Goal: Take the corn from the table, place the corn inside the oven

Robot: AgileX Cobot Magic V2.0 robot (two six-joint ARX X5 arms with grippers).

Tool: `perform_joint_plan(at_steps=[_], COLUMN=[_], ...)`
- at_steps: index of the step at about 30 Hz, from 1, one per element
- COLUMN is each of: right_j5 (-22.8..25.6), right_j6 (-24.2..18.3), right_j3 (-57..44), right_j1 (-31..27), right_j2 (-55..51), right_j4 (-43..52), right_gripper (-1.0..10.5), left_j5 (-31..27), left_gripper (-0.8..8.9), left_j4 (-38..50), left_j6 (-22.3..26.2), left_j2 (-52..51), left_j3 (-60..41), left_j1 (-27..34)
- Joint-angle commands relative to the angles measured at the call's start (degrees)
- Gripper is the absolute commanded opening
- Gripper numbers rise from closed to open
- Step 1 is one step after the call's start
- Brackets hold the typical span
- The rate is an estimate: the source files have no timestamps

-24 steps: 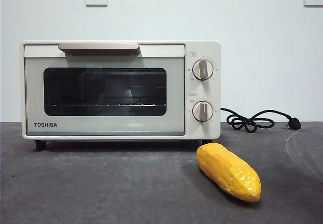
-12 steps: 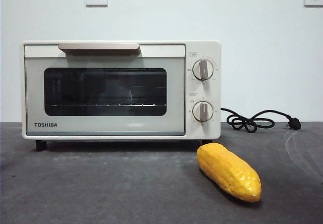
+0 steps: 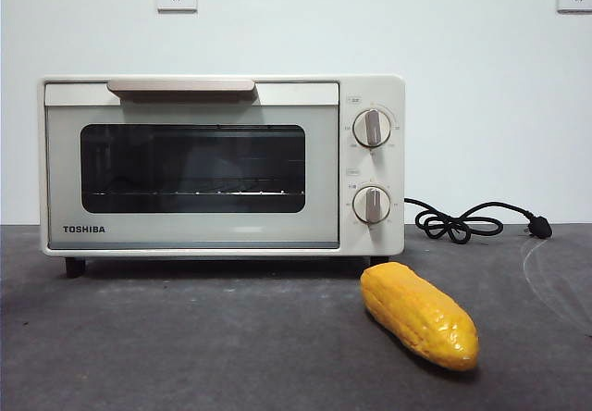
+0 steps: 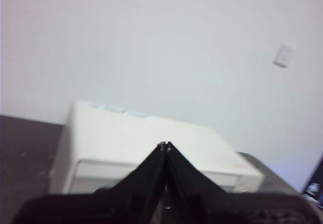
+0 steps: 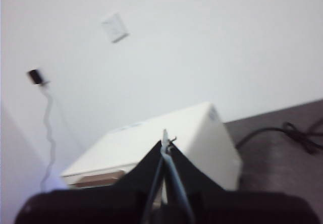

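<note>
Nothing of the task done yet, judging from the layout. Nearest the front camera, at about 5 o'clock on the table (image 3: 185, 346): the corn (image 3: 421, 315), lying flat, untouched, no arm near it. Long axis running diagonally, one end toward the oven's right front foot at about 11 o'clock, the other toward the camera at about 5 o'clock. Which end tapers more: hard to tell.

Farther back: the oven (image 3: 222, 166), door shut, bar handle (image 3: 181, 86) along the top edge. Cord (image 3: 472, 219) coiled at 3 o'clock of the oven.

Left gripper (image 4: 165, 144): jaws pressed together, raised above and in front of the oven, empty. Right gripper (image 5: 165, 144): likewise pressed together, raised, empty.

Left to do, probably: opening the door, picking up the corn, placing it inside.
</note>
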Motion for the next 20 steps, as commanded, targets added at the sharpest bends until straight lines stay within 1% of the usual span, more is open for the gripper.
perform_joint_plan(at_steps=[1, 7, 9, 14, 16, 17, 20], right_j5=[-4.3, -14.2, -16.3, -19.0, -19.8, -19.9, -20.0], right_j6=[0.2, 0.2, -0.1, -0.5, -1.2, -2.3, -4.9], right_j3=[4.7, 13.2, 15.8, 22.0, 23.7, 24.6, 26.8], right_j1=[0.1, 0.1, 0.1, 0.1, 0.1, 0.1, 0.3], right_j2=[4.5, 14.6, 17.6, 24.3, 26.2, 27.1, 29.4], right_j4=[0.2, -0.3, -1.3, -5.9, -7.1, -7.9, -11.3], right_gripper=[0.0, 0.0, 0.0, 0.2, 0.9, 1.2, 1.9], left_j5=[3.4, 11.8, 14.8, 20.9, 22.5, 23.3, 23.5], left_gripper=[-0.04, -0.04, -0.04, -0.04, -0.04, -0.04, -0.04], left_j4=[0.4, -0.1, -0.1, -1.6, -2.2, -2.2, -2.6], left_j6=[-0.3, 0.1, 0.1, 0.1, 0.1, 0.1, 0.1], left_j2=[4.1, 13.0, 15.6, 21.2, 22.9, 23.6, 24.9], left_j3=[4.2, 11.8, 14.1, 19.4, 21.2, 21.8, 23.6], left_j1=[0.0, 0.0, 0.0, 0.0, 0.0, 0.0, -0.1])
